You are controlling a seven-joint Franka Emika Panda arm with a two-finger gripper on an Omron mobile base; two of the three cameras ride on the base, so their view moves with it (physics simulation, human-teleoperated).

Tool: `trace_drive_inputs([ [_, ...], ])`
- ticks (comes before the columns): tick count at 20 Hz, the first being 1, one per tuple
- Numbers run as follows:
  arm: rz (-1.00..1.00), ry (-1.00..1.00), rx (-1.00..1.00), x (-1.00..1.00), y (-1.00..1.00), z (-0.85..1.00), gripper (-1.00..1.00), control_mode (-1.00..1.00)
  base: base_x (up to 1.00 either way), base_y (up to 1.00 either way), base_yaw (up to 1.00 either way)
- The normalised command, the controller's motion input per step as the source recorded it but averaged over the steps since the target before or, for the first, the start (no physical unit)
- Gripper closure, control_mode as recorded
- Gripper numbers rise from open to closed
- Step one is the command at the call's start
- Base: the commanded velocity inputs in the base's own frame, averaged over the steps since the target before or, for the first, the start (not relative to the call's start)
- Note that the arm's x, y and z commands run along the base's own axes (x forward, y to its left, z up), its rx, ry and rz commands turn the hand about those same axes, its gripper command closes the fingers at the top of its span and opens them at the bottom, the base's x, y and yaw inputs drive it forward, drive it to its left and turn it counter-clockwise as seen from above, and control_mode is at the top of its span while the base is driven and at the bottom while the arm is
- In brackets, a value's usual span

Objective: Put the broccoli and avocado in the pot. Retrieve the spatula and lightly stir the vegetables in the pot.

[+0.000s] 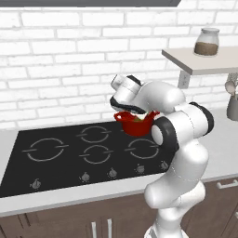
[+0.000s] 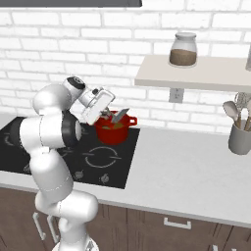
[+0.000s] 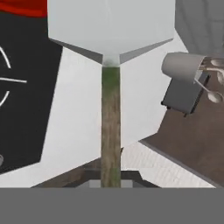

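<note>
The red pot [image 1: 136, 125] [image 2: 113, 131] stands on the back right burner of the black cooktop [image 1: 60, 155]. My gripper [image 1: 137, 113] [image 2: 109, 115] hangs tilted just over its rim, shut on the spatula. In the hand view the spatula's brown-green handle [image 3: 110, 127] runs up from between my fingertips to its wide grey blade [image 3: 109, 26]. From the right base view the blade [image 2: 119, 115] slants down into the pot's mouth. A sliver of the pot [image 3: 22, 6] shows red in the hand view's top left corner. Greenish bits lie inside the pot; I cannot make out the broccoli or the avocado among them.
A grey utensil holder [image 2: 239, 138] [image 3: 181, 70] with spoons stands on the counter [image 2: 196, 171] far right. Above it, a wall shelf [image 2: 196, 73] carries a glass jar [image 2: 183, 50] of brown contents. Knobs line the cooktop's front edge [image 1: 111, 173].
</note>
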Motion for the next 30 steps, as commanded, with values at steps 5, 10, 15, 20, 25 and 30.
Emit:
trace_drive_inputs([
  [5,0.28,0.32,-0.37,0.16,-0.11,0.01,1.00,-1.00,0.00,0.00,0.00],
  [10,0.16,0.32,-0.05,0.23,-0.08,0.16,1.00,-1.00,0.00,0.00,0.00],
  [15,0.00,0.21,-0.05,0.56,0.11,0.00,1.00,-1.00,0.00,0.00,0.00],
  [20,0.02,0.40,-0.08,0.66,0.08,0.00,1.00,-1.00,0.00,0.00,0.00],
  [25,0.00,0.38,-0.08,0.67,0.04,-0.04,1.00,-1.00,0.00,0.00,0.00],
  [30,0.00,0.23,-0.02,0.55,0.13,-0.28,1.00,-1.00,0.00,0.00,0.00],
])
